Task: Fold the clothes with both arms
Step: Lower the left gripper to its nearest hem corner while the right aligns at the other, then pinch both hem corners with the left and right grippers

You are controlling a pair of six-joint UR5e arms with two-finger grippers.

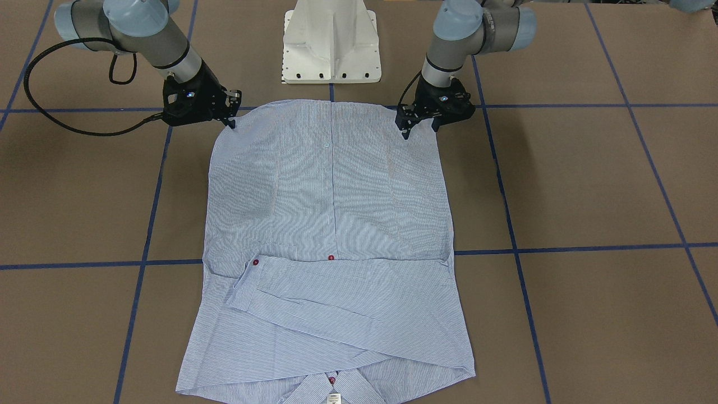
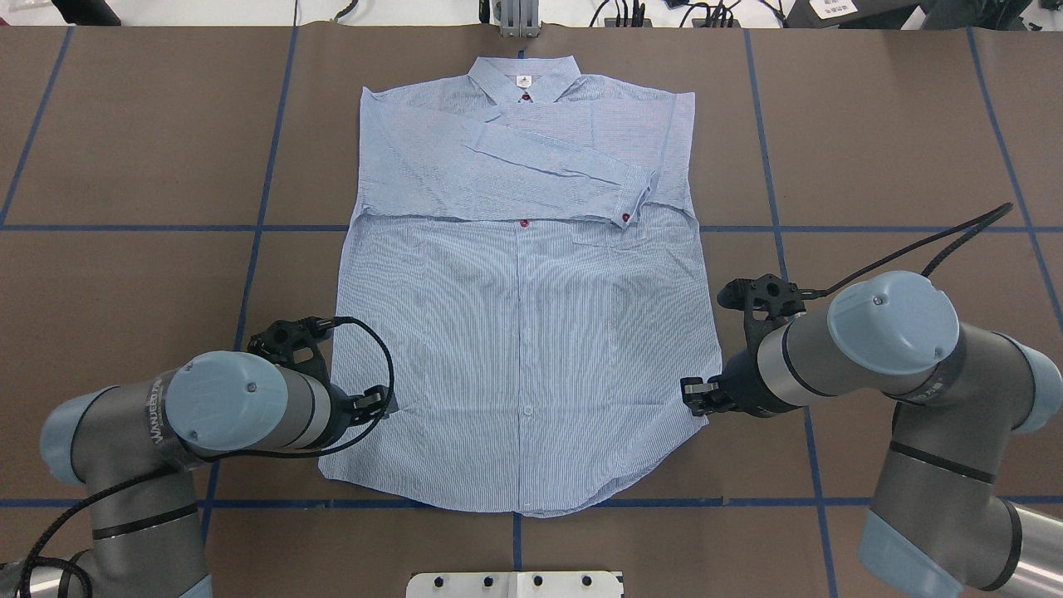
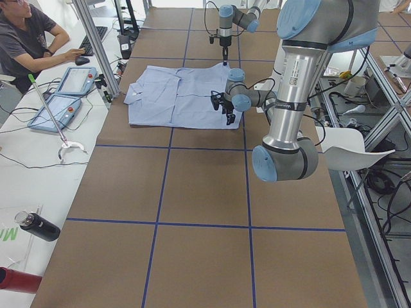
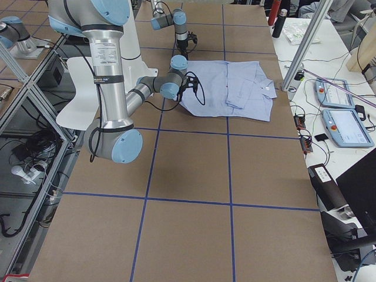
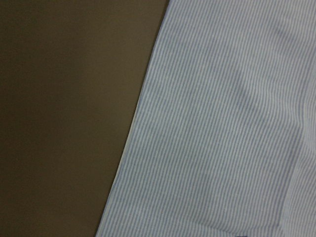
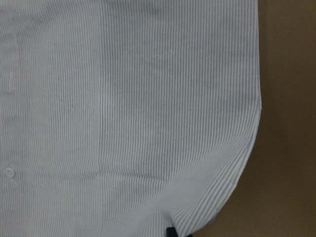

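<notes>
Squarely on the brown table surface (image 2: 124, 249) with its blue tape grid lies the light blue, finely striped button-up shirt (image 2: 523, 332), flat and buttons up, its sleeves crossed over the chest and its hem toward the robot. The silver-grey left arm (image 2: 224, 411) and silver-grey right arm (image 2: 889, 332) flank the hem. The black left gripper (image 1: 420, 130) has its fingers apart at the shirt's side edge. The black right gripper (image 2: 696, 397), at the opposite edge, is closed.

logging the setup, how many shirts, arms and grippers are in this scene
shirt: 1
arms: 2, left arm and right arm
grippers: 2, left gripper and right gripper
total: 5
</notes>
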